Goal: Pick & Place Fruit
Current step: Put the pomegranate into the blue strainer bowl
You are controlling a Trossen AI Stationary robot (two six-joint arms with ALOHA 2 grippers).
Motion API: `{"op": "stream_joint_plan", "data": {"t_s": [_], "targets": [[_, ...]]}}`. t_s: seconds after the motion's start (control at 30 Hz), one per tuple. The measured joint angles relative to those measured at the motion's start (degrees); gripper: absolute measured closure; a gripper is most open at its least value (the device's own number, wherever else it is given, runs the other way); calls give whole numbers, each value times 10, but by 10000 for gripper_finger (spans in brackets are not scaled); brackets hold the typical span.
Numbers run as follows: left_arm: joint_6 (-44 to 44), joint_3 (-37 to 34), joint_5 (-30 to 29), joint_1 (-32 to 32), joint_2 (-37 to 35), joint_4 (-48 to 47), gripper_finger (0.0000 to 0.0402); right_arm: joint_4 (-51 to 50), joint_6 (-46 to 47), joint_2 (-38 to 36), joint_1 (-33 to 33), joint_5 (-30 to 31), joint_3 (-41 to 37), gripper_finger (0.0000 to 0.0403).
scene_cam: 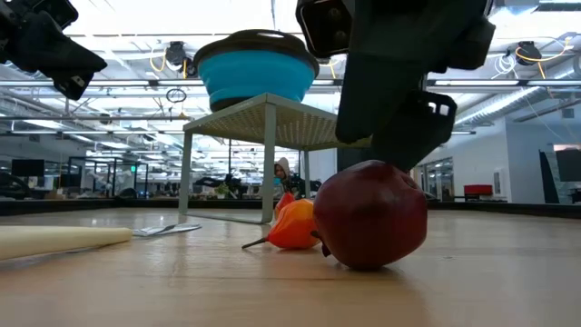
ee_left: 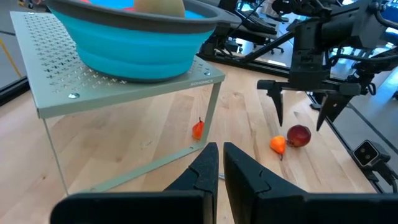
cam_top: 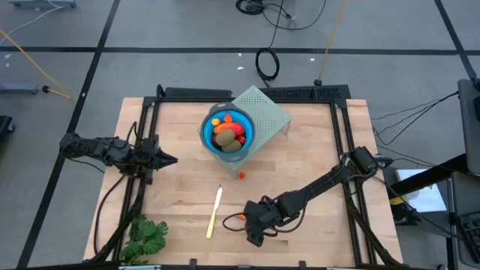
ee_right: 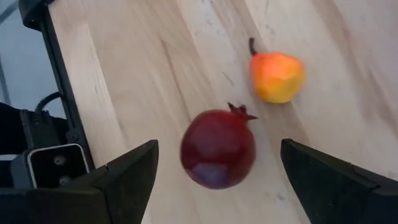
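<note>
A dark red ball-shaped fruit rests on the wooden table, with a small orange fruit lying beside it. My right gripper hovers open just above the red fruit, one finger on either side, touching nothing; in the high view the gripper hides it. A blue bowl holding several fruit pieces stands on a pale green perforated stand. Another tiny orange-red piece lies in front of the stand. My left gripper is shut, held in the air left of the stand.
A cream-handled knife lies left of my right gripper, and a leafy green bunch sits at the near left corner. The stand's legs leave a gap beneath it. Bare wood lies right of the stand.
</note>
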Motion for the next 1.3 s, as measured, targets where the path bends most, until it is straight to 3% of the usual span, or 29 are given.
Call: {"op": "stream_joint_plan", "data": {"t_s": [0.57, 0.77, 1.3], "targets": [[6, 0, -6, 0, 0, 0, 378, -2, -29, 5, 3, 10, 0, 71], [6, 0, -6, 0, 0, 0, 378, 15, -34, 33, 3, -20, 1, 71], [2, 0, -5, 0, 0, 0, 378, 20, -41, 43, 2, 27, 1, 71]]}}
